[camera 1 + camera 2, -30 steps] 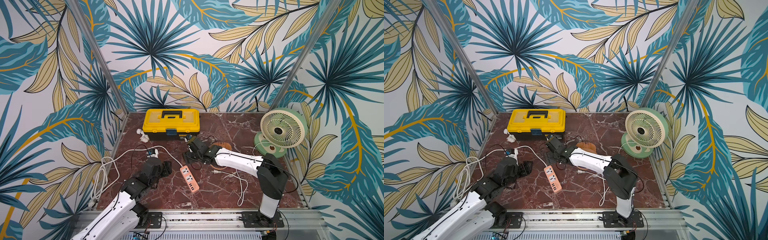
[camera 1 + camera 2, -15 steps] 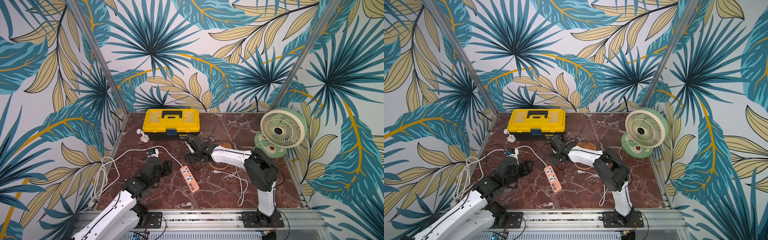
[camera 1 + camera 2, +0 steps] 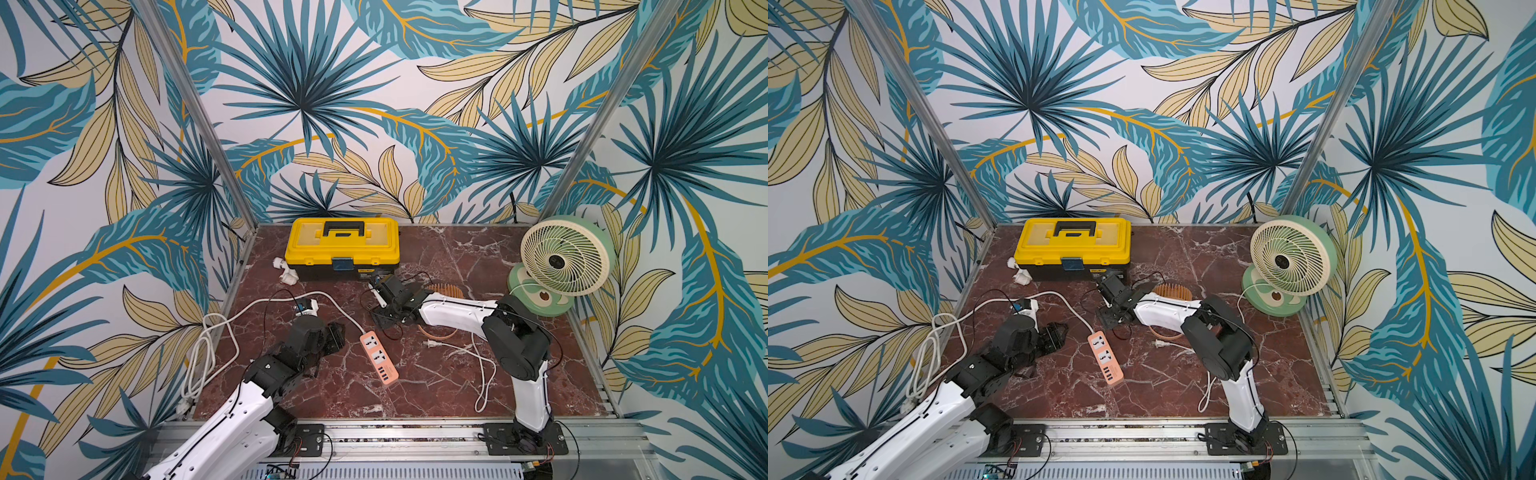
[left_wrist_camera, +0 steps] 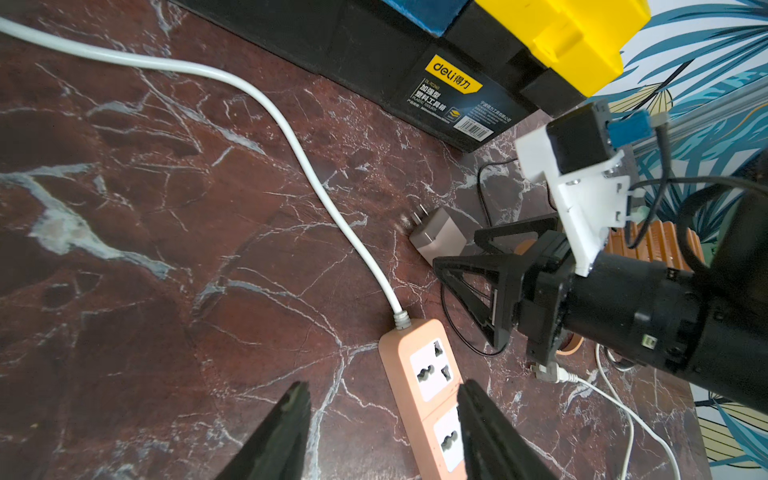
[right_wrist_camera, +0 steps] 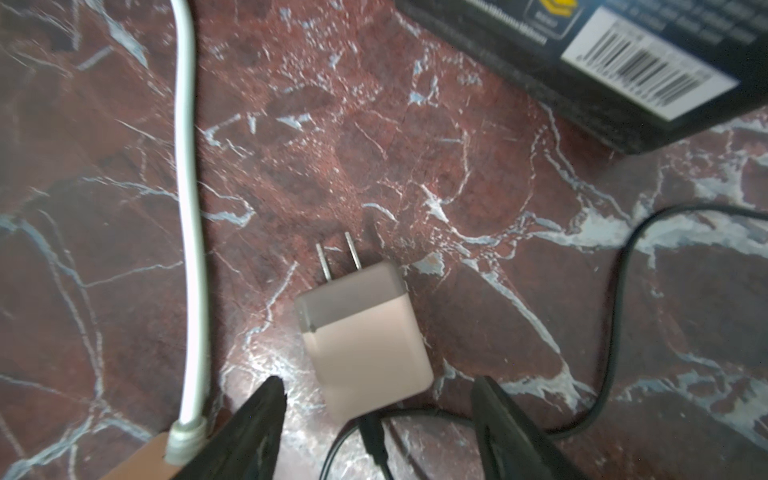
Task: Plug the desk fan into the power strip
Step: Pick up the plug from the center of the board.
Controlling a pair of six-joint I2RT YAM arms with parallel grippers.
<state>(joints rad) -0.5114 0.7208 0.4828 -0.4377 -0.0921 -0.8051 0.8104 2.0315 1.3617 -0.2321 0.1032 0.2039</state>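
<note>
Leafy blue and yellow wallpaper is surrounding a red marble worktop (image 3: pixel 415 395). In both top views the power strip (image 3: pixel 379 358) is lying flat near the middle with its sockets facing up. The desk fan (image 3: pixel 567 255) is standing in the far right corner. The fan's plug (image 3: pixel 430 343) is lying loose on the marble just right of the strip and is not inserted. A yellow toolbox (image 3: pixel 343 245) is sitting at the back. The left claw (image 3: pixel 334 334) is hovering just beside the strip. The right claw (image 3: pixel 382 318) is reaching low between the toolbox and the strip.

From the left wrist we are looking between the left claw's fingers (image 4: pixel 291 424). They are standing apart and holding nothing. A thick white cord (image 4: pixel 300 151) is entering the strip's far end.

From the right wrist we are seeing the right claw open too. Its fingers are on either side of a pale charger block (image 5: pixel 361 332), with a gap on each side. A black cable (image 5: pixel 623 291) is running beside the block. We are judging that this block is not the fan's plug.

We are also judging that the strip is light, stiff plastic and that it will be sliding on the polished marble when a plug is pushing in. It is better to hold it across its long orange sides, away from the sockets. The fan's plug is looking small and light, so we should take it by its body, never by the pins or the thin cord.
</note>
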